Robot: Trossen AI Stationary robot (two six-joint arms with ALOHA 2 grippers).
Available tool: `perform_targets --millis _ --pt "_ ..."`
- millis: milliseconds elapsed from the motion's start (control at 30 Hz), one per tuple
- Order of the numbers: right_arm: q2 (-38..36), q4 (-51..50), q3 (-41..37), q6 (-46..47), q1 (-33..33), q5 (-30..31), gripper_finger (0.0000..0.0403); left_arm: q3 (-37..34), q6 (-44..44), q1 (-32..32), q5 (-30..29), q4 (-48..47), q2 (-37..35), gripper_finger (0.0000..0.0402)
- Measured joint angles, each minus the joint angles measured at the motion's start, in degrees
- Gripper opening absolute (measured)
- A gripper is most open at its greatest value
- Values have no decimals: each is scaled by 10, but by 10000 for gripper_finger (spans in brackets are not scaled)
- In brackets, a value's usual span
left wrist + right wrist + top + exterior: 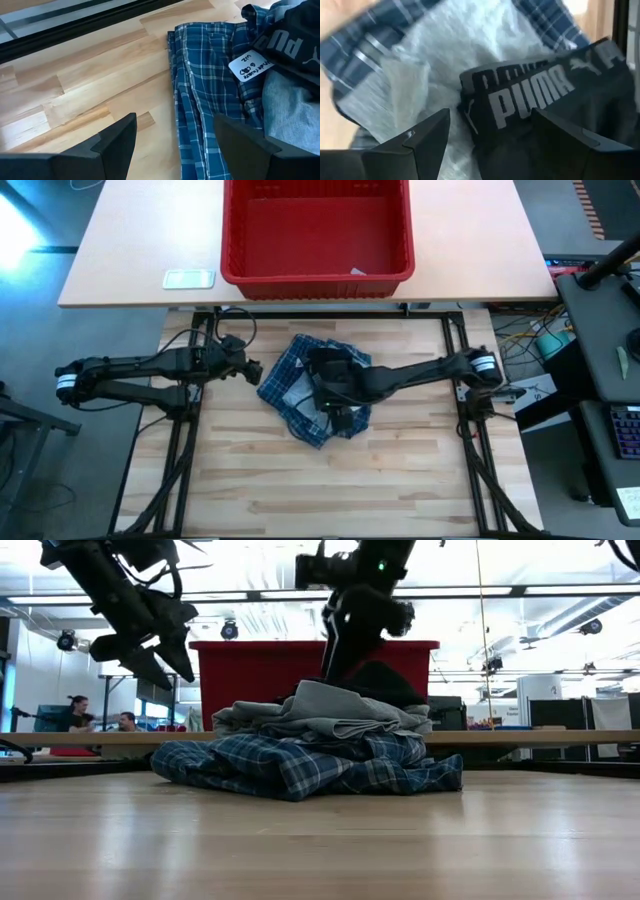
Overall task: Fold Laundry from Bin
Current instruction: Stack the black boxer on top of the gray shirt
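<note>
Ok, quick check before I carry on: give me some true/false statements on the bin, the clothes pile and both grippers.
1. The red bin still holds the clothes. False: they lie piled on the table.
2. The plaid shirt is at the bottom of the pile. True.
3. The right gripper is open above the black garment. True.
4. The left gripper grips the plaid shirt. False: it is open, holding nothing.
5. The grey T-shirt lies over the plaid shirt. True.

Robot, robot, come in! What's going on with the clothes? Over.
Right claw open above the black garment. Left claw open over the plaid shirt edge. Clothes piled on table, red bin empty. Nothing blocking.
</note>
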Motion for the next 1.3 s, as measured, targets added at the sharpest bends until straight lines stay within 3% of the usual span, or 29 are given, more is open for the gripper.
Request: perform_targets --millis 233,367,500,733,933,1100,1300 --pt "31 -11 0 -14 -19 8 270 0 -3 0 0 6 0 249" --pt "44 7 0 3 -31 11 244 0 -3 0 0 17 1 249" --pt "61 7 0 36 -41 10 181 0 -3 0 0 21 1 249" --pt "37 -13 5 67 -43 5 27 0 -2 0 0 20 2 249" --pt "6 -82 69 92 -49 -49 23 0 0 0 -3 20 2 249" --pt "5 -124 128 89 -51 -142 23 0 1 0 -5 20 2 249" --pt "13 -192 145 71 -50 -201 22 0 1 0 -5 20 2 249"
